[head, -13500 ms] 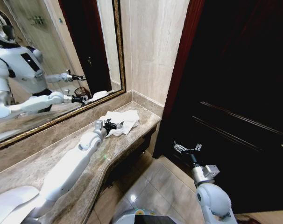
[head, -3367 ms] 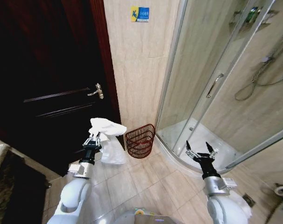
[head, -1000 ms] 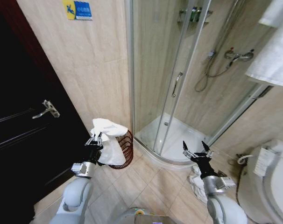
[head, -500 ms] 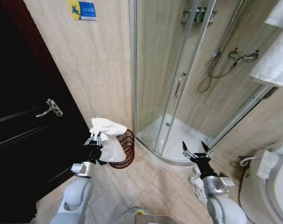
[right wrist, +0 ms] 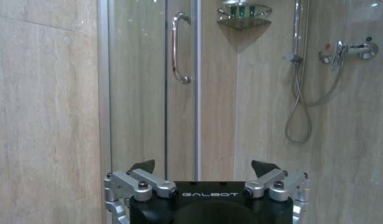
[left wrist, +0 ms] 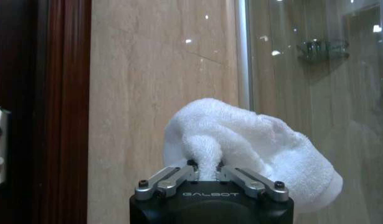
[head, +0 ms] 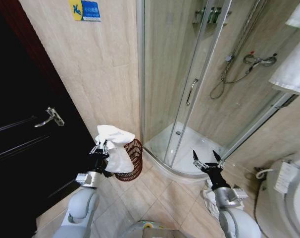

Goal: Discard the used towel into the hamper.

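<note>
The small round dark red-brown wire hamper [head: 130,159] sits on the floor against the beige wall, left of the glass shower door. The crumpled white terry towel [head: 115,148] hangs right in front of it, clenched in the left pincer [head: 101,148]. The right pincer [head: 207,161] hovers spread open over to the right.

Beige marble-look wall [head: 105,74] carries a blue-and-yellow sign [head: 84,10] — a dark wooden door [head: 21,134] with metal lever handle [head: 51,117] adjoins. Glass shower enclosure [head: 189,84] on the right; tan tiled floor [head: 155,193].
</note>
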You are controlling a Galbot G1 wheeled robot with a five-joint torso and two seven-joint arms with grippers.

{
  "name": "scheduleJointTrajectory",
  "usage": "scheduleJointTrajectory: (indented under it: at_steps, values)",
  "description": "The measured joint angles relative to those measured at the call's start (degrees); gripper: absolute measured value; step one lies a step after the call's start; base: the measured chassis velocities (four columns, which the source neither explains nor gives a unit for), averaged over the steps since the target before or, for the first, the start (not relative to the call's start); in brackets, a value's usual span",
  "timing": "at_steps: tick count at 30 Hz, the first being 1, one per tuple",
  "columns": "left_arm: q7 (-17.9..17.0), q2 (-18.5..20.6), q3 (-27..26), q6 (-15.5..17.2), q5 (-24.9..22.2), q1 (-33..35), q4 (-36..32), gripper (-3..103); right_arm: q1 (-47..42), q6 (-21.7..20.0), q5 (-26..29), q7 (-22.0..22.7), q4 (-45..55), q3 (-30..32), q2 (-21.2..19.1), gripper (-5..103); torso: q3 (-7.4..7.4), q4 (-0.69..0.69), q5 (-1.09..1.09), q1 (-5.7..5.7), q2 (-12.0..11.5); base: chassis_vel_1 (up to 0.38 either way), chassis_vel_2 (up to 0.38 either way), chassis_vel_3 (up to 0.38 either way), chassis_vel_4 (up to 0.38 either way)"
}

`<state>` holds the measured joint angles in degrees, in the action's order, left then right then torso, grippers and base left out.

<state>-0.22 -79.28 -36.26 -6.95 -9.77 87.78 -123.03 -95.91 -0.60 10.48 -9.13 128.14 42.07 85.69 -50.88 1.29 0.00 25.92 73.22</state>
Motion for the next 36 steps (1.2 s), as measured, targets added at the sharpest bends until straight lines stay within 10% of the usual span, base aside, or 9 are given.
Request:
scheduleJointTrajectory:
  at_steps: [25, 36]
  values:
    - [0.23, 0.82, 1.44, 1.92, -0.87, -2.3, 1.29, 7, 0.11, 0.65, 0.15, 0.55, -0.6, -0.56, 0.12, 100, 0.0, -0.01, 0.0, 0.0, 0.0, -0.021, 0.015, 0.02, -0.017]
    - [-0.72, 5.4, 6.3, 3.05, -4.58, -13.87, 8.07, 7, 0.56, 0.22, -2.56, 1.08, 0.15, -2.61, 0.98, 100, 0.0, 0.0, -0.01, -0.01, 0.0, 0.0, 0.0, 0.0, 0.0]
